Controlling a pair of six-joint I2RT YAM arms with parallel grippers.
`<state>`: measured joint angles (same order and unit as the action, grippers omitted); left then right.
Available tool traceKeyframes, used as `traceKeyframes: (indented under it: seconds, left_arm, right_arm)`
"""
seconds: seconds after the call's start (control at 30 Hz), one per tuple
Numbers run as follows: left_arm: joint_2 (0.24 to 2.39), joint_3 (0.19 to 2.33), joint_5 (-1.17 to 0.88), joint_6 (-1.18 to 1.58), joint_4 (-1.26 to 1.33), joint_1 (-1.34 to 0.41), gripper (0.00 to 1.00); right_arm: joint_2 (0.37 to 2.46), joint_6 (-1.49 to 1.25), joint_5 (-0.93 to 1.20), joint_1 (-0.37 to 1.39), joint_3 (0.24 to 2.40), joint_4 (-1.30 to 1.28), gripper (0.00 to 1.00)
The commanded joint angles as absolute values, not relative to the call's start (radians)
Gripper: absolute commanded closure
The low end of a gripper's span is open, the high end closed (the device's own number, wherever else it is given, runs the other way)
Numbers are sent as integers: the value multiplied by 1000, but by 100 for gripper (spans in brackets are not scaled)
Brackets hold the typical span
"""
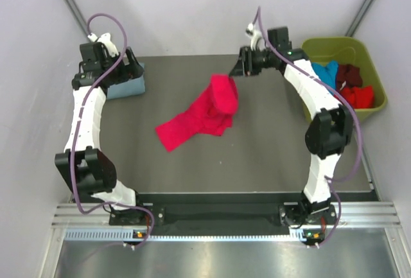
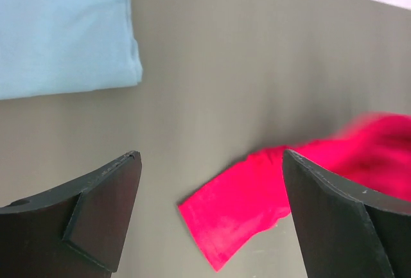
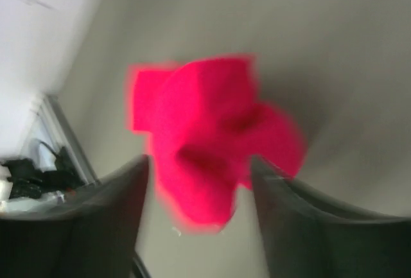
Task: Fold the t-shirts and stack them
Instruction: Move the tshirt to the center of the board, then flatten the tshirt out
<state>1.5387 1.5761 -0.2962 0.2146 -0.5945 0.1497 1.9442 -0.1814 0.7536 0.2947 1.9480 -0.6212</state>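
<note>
Near centre of the top view the crimson t-shirt (image 1: 204, 114) lies crumpled, partly lifted off the table (image 1: 257, 156), and I see the right gripper (image 1: 239, 66) at its upper right w/ jaws partly spread, just letting go of it, and the left gripper (image 1: 130, 66) w/ jaws wide apart by the folded blue-grey t-shirt (image 1: 128, 89) at upper left.

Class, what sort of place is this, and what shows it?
Probably a robotics lab test cell: two robot arms bolted to a table, plain white walls close around, and a bin of t-shirts.
</note>
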Motion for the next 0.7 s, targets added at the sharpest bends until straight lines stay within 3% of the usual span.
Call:
traceKeyframes:
  seconds: [0.0, 0.07, 0.27, 0.67]
  left_arm:
    - [1589, 1582, -380, 236, -561, 155, 6]
    - [1615, 1582, -412, 221, -575, 156, 7]
    - [1693, 1562, -509, -47, -849, 77, 19]
    - [1427, 1112, -97, -351, -698, -215, 28]
  right_arm:
    - [2011, -86, 720, 226, 1855, -706, 29]
    - [2028, -87, 672, 187, 1867, -706, 21]
    - [2040, -86, 601, 175, 2025, -706, 18]
    - [2056, -78, 592, 227, 2065, -696, 17]
